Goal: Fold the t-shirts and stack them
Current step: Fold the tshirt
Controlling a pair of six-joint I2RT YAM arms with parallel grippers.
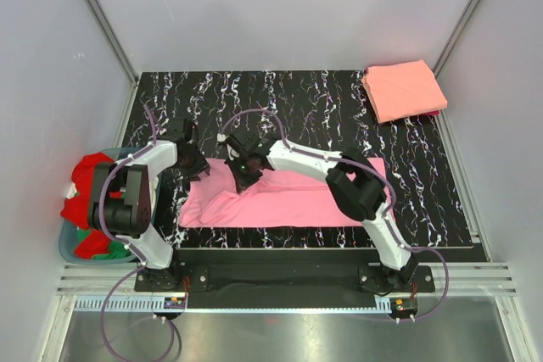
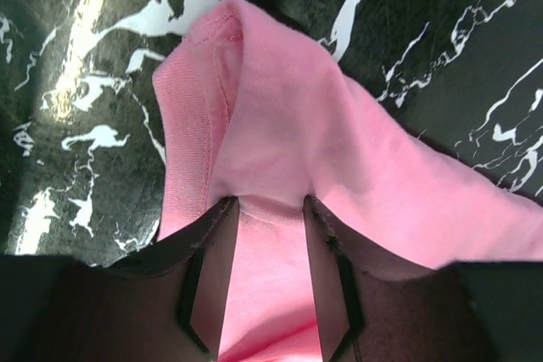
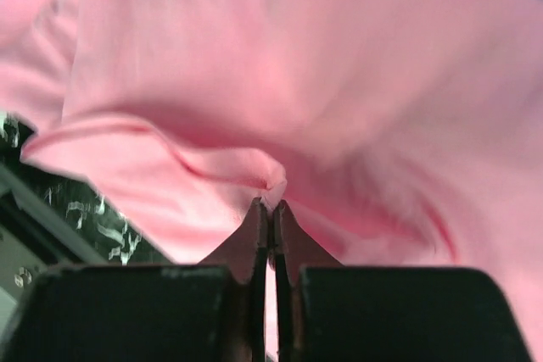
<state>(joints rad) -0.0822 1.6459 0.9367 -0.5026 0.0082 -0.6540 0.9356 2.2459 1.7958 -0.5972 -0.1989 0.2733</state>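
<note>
A bubblegum pink t-shirt point(image 1: 297, 197) lies spread across the middle of the black marbled mat point(image 1: 297, 108). My left gripper point(image 1: 197, 164) is at its upper left corner. In the left wrist view its jaws point(image 2: 270, 203) stand apart, with a ribbed-edged part of the pink shirt point(image 2: 280, 108) running between them. My right gripper point(image 1: 244, 174) is just to its right, over the shirt's left part. In the right wrist view it point(image 3: 271, 203) is shut on a small pinch of the pink cloth point(image 3: 297, 65). A folded salmon-orange t-shirt point(image 1: 403, 89) lies at the back right corner.
A round blue-grey basket point(image 1: 72, 252) stands off the mat's left edge, holding a red shirt point(image 1: 85, 184) and a green one point(image 1: 93, 243). A darker red edge shows under the salmon shirt. Grey walls close in the back and sides.
</note>
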